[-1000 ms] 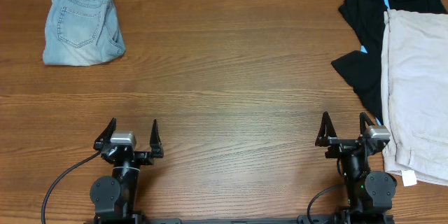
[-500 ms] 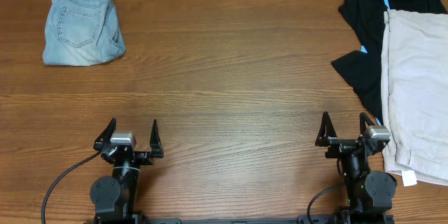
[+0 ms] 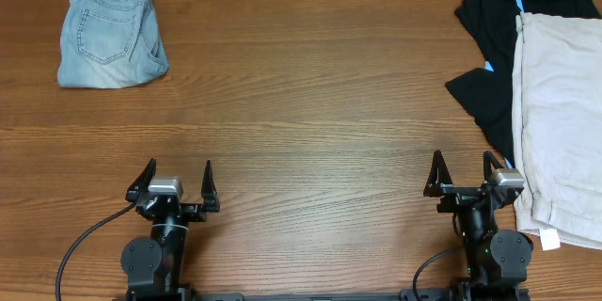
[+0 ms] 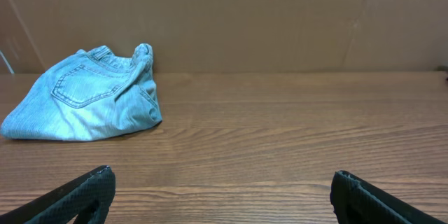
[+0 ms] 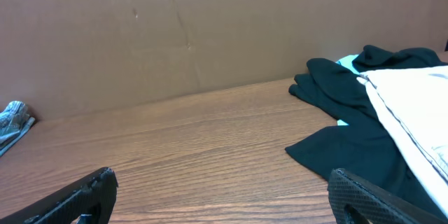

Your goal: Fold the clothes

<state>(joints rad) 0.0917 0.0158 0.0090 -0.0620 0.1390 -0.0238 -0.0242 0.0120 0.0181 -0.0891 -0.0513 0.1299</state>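
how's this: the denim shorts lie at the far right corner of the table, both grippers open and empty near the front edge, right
Wrong corner: the overhead view shows the denim shorts at the far left corner of the table. The left gripper and right gripper are indeed open and empty near the front edge.

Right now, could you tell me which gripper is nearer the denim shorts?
Left. The left gripper is at the near edge, apart from the shorts; the right gripper stands much farther right.
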